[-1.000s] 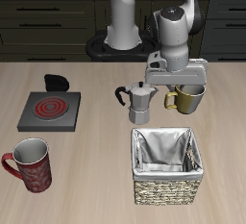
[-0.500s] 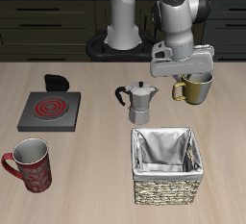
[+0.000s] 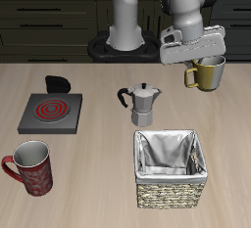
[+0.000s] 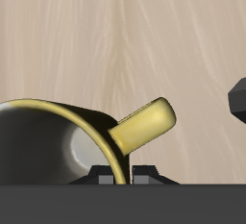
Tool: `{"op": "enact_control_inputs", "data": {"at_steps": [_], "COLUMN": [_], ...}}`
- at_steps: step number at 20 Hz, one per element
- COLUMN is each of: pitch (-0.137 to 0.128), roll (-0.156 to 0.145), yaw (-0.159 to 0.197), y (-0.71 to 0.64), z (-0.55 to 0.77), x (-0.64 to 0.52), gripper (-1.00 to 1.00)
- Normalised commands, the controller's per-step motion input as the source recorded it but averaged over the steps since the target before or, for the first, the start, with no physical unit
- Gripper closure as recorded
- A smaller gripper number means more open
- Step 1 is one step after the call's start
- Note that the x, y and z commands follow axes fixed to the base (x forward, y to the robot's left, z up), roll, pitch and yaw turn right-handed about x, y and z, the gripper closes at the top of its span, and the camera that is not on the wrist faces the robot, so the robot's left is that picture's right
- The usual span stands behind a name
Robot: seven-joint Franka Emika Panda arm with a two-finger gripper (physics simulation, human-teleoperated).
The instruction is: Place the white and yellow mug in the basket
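Mug [image 3: 208, 74] — glossy olive-yellow; fingers [image 4: 109, 173] clamped.

The exterior camera sits high before the desk [image 3: 98, 188], looking down and back toward the robot's base at twelve o'clock, taking in the whole desk. The wrist camera rides on the gripper [image 3: 201, 64], staring straight down from close range. Both views share the white and yellow mug [image 4: 67, 141] and bare wood.
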Motion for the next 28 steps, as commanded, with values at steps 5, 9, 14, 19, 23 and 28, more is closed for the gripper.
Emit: {"op": "enact_control_inputs", "data": {"at_steps": [5, 9, 14, 19, 23, 28], "pitch": [-0.077, -0.041, 0.016, -0.007, -0.043, -0.030], "roll": [-0.026, -0.045, -0.091, -0.061, -0.064, -0.032], "yaw": [0.024, 0.085, 0.001, 0.029, 0.040, 0.016], "y": [-0.04, -0.11, -0.38, -0.24, -0.21, -0.14], "z": [0.59, 0.45, 0.32, 0.37, 0.41, 0.31], "x": [-0.03, 0.12, 0.28, 0.19, 0.22, 0.25], "gripper": [1.00, 1.00, 1.00, 1.00, 1.00, 1.00]}}
